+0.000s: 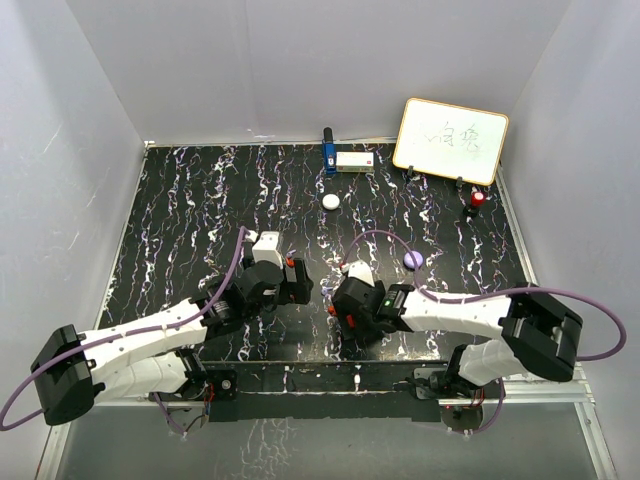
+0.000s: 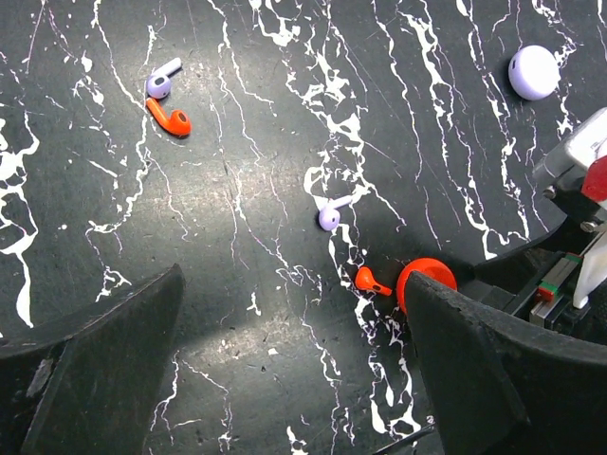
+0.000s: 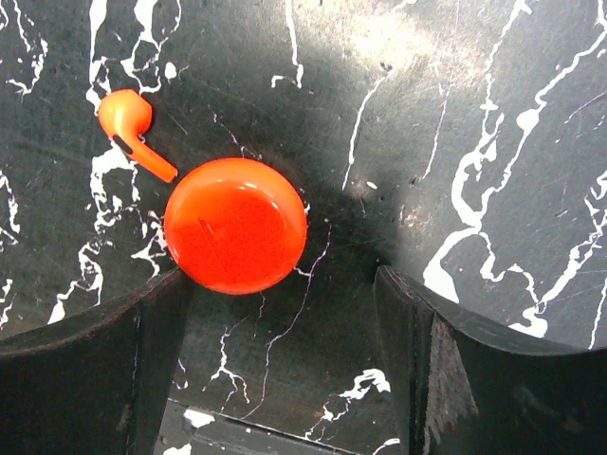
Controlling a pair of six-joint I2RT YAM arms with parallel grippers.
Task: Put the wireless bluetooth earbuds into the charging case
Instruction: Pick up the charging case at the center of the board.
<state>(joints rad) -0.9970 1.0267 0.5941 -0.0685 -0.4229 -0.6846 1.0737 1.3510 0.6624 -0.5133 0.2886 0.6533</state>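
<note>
Top view: left gripper (image 1: 296, 284) and right gripper (image 1: 338, 302) low over table (image 1: 180, 220), close together.

Left wrist: jaws wide, empty. Red earbud (image 2: 372, 281) and red round case (image 2: 425, 276) just ahead of view-right finger. Pale earbud (image 2: 330, 215) farther ahead.

Right wrist: jaws wide, empty. Case at view-left fingertip, red earbud just beyond it.

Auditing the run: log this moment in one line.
left gripper open, empty | right gripper open above red charging case | red earbud beside it

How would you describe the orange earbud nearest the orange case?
Find the right hand over the marbled table; the round orange case lies below it. The earbud sits right beside that case. The nearby earbud is orange; the other orange one lies much farther off.
</note>
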